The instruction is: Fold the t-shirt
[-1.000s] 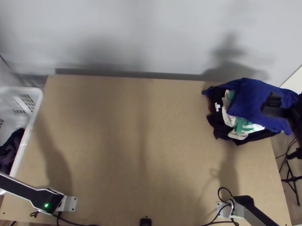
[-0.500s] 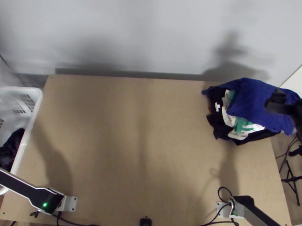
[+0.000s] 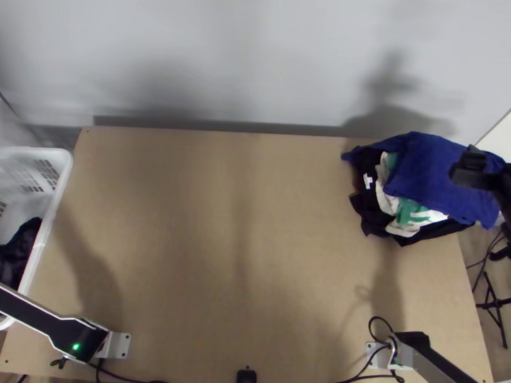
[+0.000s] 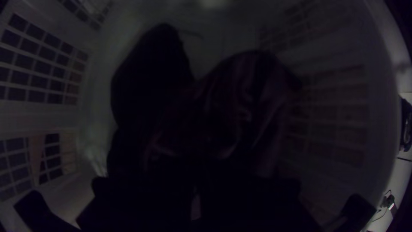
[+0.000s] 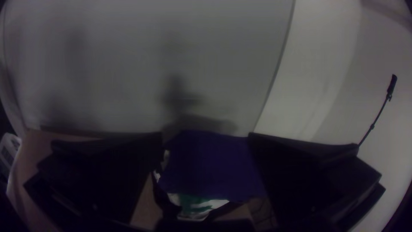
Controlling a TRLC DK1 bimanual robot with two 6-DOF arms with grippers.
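Note:
My left gripper [image 3: 3, 252] is down inside the white basket, at the dark cloth [image 3: 19, 249]. In the left wrist view the left gripper [image 4: 195, 202] is a dark shape against bunched cloth [image 4: 240, 107], black with dull purple parts; whether it holds any is too dark to tell. At the table's far right, my right gripper [image 3: 468, 172] is above a pile with a blue cloth [image 3: 426, 172] on top. The right wrist view shows the right gripper [image 5: 206, 172] open, its fingers wide apart, with the blue cloth [image 5: 210, 163] beyond and between them.
The white basket [image 3: 61, 183] stands against the table's left side. Under the blue cloth lie white, green [image 3: 409, 212] and black garments [image 3: 372, 227]. The wooden table [image 3: 239, 245] stretches between basket and pile. Cables [image 3: 377, 363] run near the right base.
The left arm's wrist part has shifted slightly inside the basket, up the picture. My right gripper has moved a little to the right and stayed open above the pile.

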